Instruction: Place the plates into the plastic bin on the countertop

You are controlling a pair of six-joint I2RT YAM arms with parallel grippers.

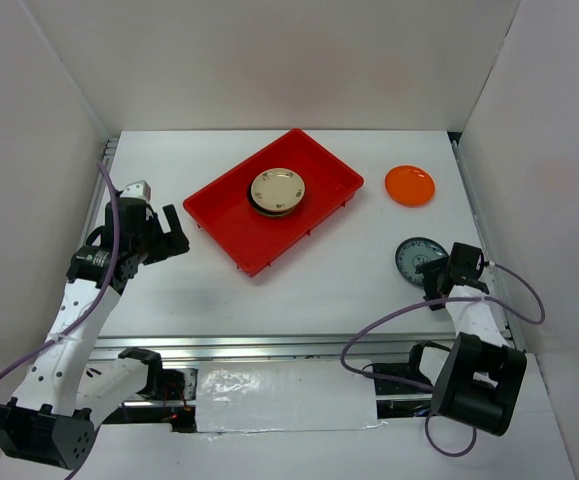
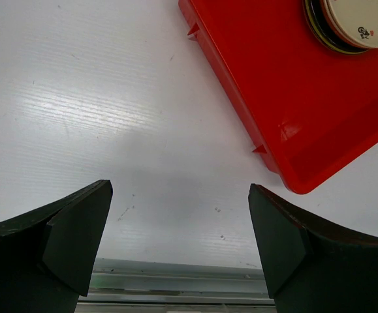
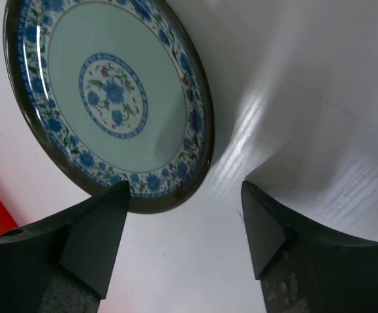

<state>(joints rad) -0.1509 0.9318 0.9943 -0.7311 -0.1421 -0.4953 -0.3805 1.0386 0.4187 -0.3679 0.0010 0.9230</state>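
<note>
The red plastic bin (image 1: pixel 314 190) lies on the white countertop (image 1: pixel 299 280) and holds a stack of plates with a beige speckled plate (image 1: pixel 276 189) on top; both show in the left wrist view, bin (image 2: pixel 293 104) and stack (image 2: pixel 365 19). An orange plate (image 1: pixel 410 185) lies right of the bin. A blue-white patterned plate (image 1: pixel 416 259) lies near the right edge; in the right wrist view (image 3: pixel 113 98) it sits just ahead of the jaws. My right gripper (image 1: pixel 439 270) (image 3: pixel 182 222) is open, its left finger at the plate's rim. My left gripper (image 1: pixel 164 240) (image 2: pixel 179 228) is open and empty, left of the bin.
White walls (image 1: pixel 29 150) stand around the countertop on three sides. A metal rail (image 1: pixel 299 345) runs along the near edge, with cables looping by both arm bases.
</note>
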